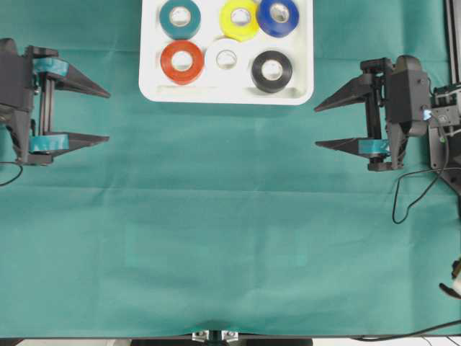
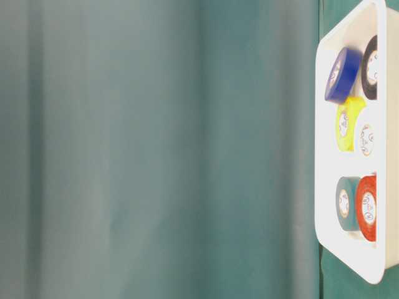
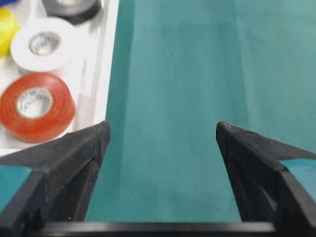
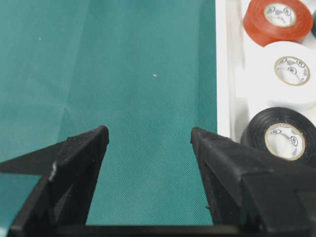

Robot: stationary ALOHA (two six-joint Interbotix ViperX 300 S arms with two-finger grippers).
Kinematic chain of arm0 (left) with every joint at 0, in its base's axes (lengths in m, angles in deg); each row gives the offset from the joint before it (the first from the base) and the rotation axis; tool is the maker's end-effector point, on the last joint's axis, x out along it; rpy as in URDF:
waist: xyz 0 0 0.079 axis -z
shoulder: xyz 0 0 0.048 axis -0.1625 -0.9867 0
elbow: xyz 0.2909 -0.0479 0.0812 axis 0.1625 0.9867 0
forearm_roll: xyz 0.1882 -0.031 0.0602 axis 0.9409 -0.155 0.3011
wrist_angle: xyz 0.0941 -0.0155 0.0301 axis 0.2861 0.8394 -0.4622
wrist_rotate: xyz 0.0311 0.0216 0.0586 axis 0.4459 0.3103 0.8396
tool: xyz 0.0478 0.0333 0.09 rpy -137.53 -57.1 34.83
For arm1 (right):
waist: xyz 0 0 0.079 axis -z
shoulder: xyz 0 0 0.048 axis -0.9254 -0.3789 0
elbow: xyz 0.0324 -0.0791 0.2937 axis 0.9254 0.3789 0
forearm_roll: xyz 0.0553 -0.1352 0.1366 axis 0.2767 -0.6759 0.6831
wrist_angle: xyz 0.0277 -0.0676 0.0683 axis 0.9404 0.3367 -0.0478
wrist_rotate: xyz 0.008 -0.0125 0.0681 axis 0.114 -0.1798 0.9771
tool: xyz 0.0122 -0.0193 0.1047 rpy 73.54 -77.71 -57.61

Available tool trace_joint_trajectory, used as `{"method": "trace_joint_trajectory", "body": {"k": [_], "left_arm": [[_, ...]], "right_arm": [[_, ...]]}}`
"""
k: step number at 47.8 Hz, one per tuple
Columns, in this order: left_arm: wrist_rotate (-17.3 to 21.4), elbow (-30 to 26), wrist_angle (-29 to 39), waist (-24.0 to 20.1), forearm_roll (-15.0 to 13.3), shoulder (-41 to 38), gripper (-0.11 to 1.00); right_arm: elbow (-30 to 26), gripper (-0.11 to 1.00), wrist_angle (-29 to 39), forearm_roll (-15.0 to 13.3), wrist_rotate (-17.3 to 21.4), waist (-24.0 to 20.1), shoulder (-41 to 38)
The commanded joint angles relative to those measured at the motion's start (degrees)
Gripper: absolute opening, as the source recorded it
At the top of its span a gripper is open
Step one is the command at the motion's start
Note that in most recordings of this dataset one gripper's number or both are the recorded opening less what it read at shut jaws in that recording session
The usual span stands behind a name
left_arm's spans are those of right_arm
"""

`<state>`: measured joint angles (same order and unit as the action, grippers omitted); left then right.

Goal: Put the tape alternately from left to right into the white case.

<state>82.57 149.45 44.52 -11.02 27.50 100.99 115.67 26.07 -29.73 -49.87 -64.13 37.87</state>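
The white case (image 1: pixel 148 85) lies at the top middle of the green cloth and holds several tape rolls. Its back row has teal tape (image 1: pixel 180 19), yellow tape (image 1: pixel 239 19) and blue tape (image 1: pixel 277 16). In front lie orange-red tape (image 1: pixel 182 62), white tape (image 1: pixel 226 57) and black tape (image 1: pixel 271 71). My left gripper (image 1: pixel 108 115) stands open at the left edge, apart from the case, with only cloth between its fingers. At the right, my right gripper (image 1: pixel 316 127) is open too, empty, beside the case's right end. The wrist views show the case rim (image 3: pixel 101 79) (image 4: pixel 222 74).
Green cloth (image 1: pixel 230 238) covers the whole table. Black cables (image 1: pixel 414 194) trail from the right arm's base at the right edge. In the table-level view the case (image 2: pixel 324 156) appears at the far right with the rolls inside.
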Motion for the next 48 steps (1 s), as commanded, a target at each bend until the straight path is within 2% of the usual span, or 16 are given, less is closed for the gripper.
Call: {"method": "trace_joint_trajectory", "body": {"k": [1, 16, 33, 48], "left_arm": [[0.0, 1.0, -0.6, -0.2, -0.1, 1.8, 0.83], [0.0, 4.0, -0.5, -0.2, -0.1, 7.9, 0.83], [0.0, 7.6, -0.3, -0.3, -0.1, 15.5, 0.83], [0.0, 8.9, 1.1, -0.3, -0.2, 18.2, 0.82]], "right_arm": [[-0.1, 0.76, -0.5, 0.1, 0.0, 0.1, 1.6], [2.4, 0.76, -0.5, 0.2, 0.0, 0.2, 6.4], [6.8, 0.76, -0.2, 0.2, 0.1, 0.2, 16.3], [10.1, 0.76, 0.6, 0.3, 0.3, 0.2, 23.1]]}}
